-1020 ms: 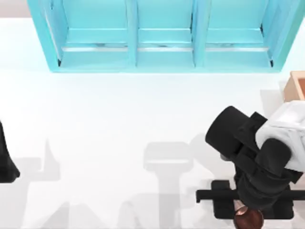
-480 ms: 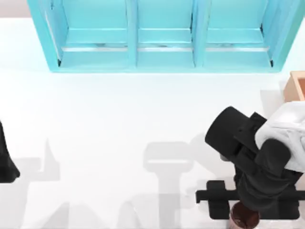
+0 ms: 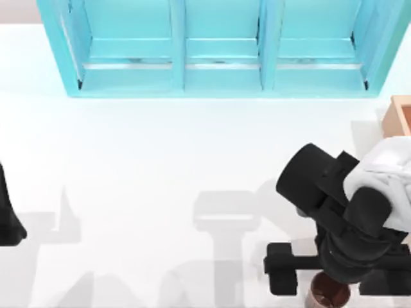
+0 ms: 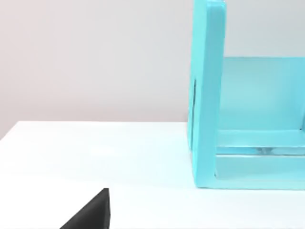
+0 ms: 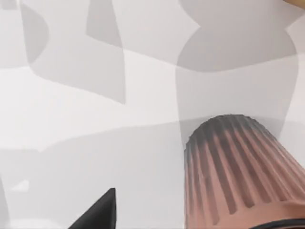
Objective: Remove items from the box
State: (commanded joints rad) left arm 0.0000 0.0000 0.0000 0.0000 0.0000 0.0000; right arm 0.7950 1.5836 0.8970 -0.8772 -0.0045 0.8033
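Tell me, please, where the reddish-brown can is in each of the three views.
Top view: the can stands at the bottom edge, on the right side, under the open right gripper.
Left wrist view: the parked left arm's camera faces the turquoise shelf unit, away from the can.
Right wrist view: the can is close, ribbed and upright.
Shared landmark: the white table.

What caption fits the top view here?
Right gripper, fingers spread, above the reddish-brown can on the white table, away from the tan box; left arm parked.
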